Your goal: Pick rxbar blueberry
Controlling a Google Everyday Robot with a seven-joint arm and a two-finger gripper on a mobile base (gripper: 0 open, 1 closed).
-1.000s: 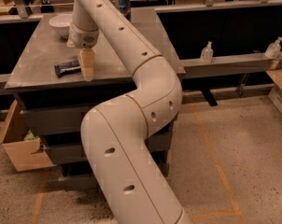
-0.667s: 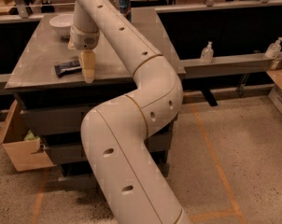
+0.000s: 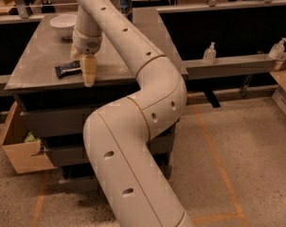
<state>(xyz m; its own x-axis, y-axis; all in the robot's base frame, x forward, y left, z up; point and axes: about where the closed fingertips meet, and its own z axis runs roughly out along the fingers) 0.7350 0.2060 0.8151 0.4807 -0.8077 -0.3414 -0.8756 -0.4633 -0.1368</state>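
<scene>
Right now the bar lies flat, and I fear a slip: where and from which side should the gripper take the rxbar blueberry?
Probably across its narrow width near the middle, from straight above. The rxbar blueberry lies flat on the table, so only its long edges offer a hold. The gripper points down beside one end.
</scene>
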